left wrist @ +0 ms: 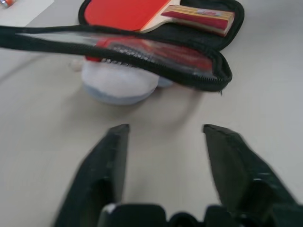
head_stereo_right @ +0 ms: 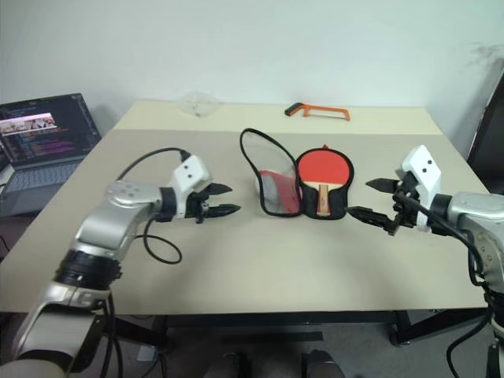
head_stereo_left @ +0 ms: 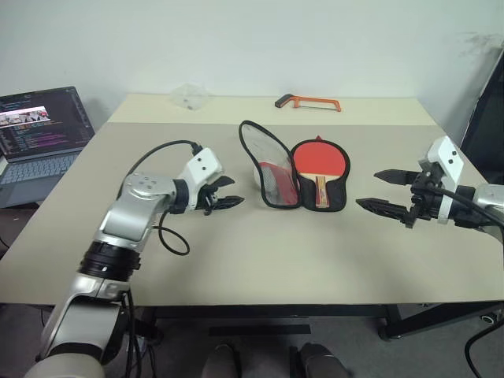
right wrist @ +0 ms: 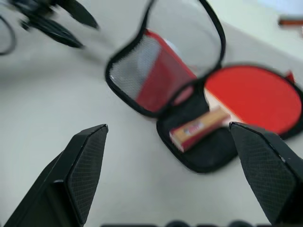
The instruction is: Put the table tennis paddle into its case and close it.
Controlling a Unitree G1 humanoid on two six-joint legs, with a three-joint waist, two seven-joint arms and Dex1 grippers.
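Two grippers flank the open case (head_stereo_left: 295, 177), which serves here as the landmark on the beige table (head_stereo_left: 260, 260). Far to the left of the case, off the table's edge, an open laptop (head_stereo_left: 39, 134) shows a lit screen. Nearer, the left gripper (head_stereo_left: 228, 191) hangs just above the tabletop a short way to the left of the case, aimed at it, its two black fingers (left wrist: 111, 161) parted by a moderate gap and holding nothing. The case itself lies unzipped: its lid half stands raised on the left side, its inner side with a red panel and a mesh patch in view, and a rounded white-and-grey shape shows behind that raised half. The table tennis paddle (head_stereo_left: 319, 161) lies flat in the black bottom half of the case, red face toward the far side and striped wooden handle toward the near edge. Behind the case, near the table's far edge, lie a clear plastic piece (head_stereo_left: 190, 97) to the left and an orange-handled hacksaw (head_stereo_left: 309, 102) to the right. To the right of the case, close to it, the right gripper (head_stereo_left: 388, 191) hovers over the table with its fingers (right wrist: 85, 161) spread wide and empty, pointed at the case.
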